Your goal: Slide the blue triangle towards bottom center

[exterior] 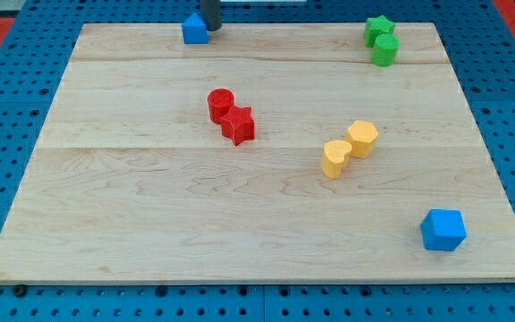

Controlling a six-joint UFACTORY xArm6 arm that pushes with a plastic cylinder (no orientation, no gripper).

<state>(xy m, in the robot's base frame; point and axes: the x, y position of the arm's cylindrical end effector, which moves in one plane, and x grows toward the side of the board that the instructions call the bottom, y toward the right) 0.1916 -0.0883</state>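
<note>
The blue triangle point(195, 29) sits at the top edge of the wooden board point(150, 206), left of centre. My tip point(212, 28) is a dark rod coming down from the view's top, right beside the blue triangle on its right side, close to or touching it.
A red cylinder point(221, 104) and red star point(238, 124) touch near the middle. A yellow hexagon point(362, 138) and yellow heart point(335, 158) sit right of centre. A green star point(379, 29) and green cylinder point(384, 49) are at top right. A blue cube point(443, 230) is at bottom right.
</note>
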